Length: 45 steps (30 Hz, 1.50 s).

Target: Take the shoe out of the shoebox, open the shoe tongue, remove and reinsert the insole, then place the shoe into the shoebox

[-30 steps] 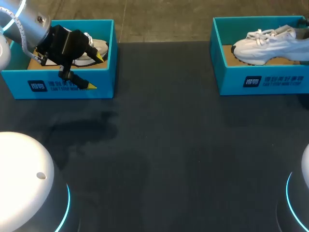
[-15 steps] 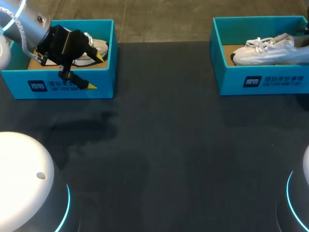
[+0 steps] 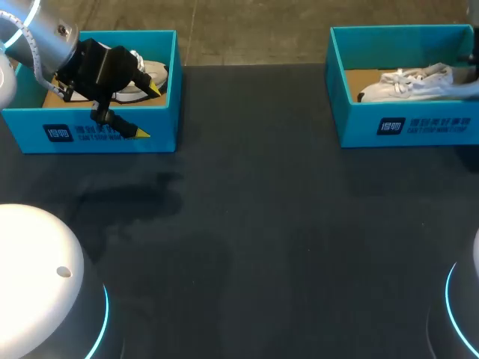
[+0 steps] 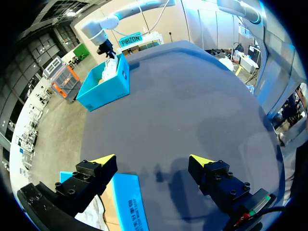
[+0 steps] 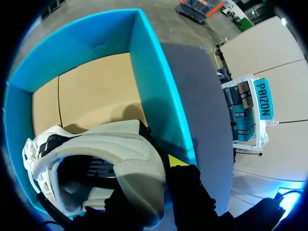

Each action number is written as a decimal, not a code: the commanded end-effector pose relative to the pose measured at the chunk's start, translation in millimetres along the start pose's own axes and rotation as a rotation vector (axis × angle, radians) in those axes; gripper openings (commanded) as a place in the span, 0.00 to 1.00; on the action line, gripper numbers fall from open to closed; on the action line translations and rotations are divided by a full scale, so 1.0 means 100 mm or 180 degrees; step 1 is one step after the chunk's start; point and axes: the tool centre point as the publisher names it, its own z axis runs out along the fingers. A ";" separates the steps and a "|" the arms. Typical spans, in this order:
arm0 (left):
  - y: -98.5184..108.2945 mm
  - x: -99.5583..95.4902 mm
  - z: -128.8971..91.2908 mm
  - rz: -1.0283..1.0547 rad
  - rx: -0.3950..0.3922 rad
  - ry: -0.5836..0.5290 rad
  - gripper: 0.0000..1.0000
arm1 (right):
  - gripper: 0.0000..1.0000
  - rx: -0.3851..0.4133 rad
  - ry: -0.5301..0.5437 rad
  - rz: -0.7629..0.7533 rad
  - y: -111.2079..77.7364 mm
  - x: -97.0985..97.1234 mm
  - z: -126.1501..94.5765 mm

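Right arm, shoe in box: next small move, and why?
Probably lower the right gripper a touch before releasing: it holds the white shoe by the heel collar, already low inside the right shoebox, but I can't see the sole resting on the cardboard floor.

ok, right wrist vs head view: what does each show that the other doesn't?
Right wrist only: the right gripper shut on the heel end of the white shoe, and the shoe's dark opening. Head only: the left shoebox with a second shoe inside, and the left gripper open, astride its front wall. Both: the white shoe being lowered in the right shoebox towards its cardboard floor.
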 end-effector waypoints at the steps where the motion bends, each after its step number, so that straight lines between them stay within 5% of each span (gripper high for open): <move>1: 0.00 0.00 -0.01 0.0001 -0.0011 0.0004 1.00 | 0.00 -0.0010 -0.0028 -0.0004 0.00 0.04 0.05; 28: 0.00 0.00 -0.01 0.0001 -0.0011 0.0004 1.00 | 0.00 0.0059 -0.0063 0.0059 -0.10 0.21 0.42; 31: 0.00 0.00 -0.01 0.0001 -0.0011 0.0004 1.00 | 0.42 0.0059 -0.0062 0.0080 -0.10 0.19 0.41; 32: 0.00 0.00 -0.01 0.0001 -0.0011 0.0004 1.00 | 0.47 0.0040 -0.0064 0.0100 -0.10 0.18 0.39; 45: 0.00 0.00 -0.01 0.0001 -0.0011 0.0004 1.00 | 0.52 -0.0073 0.0049 0.0129 -0.17 0.09 0.12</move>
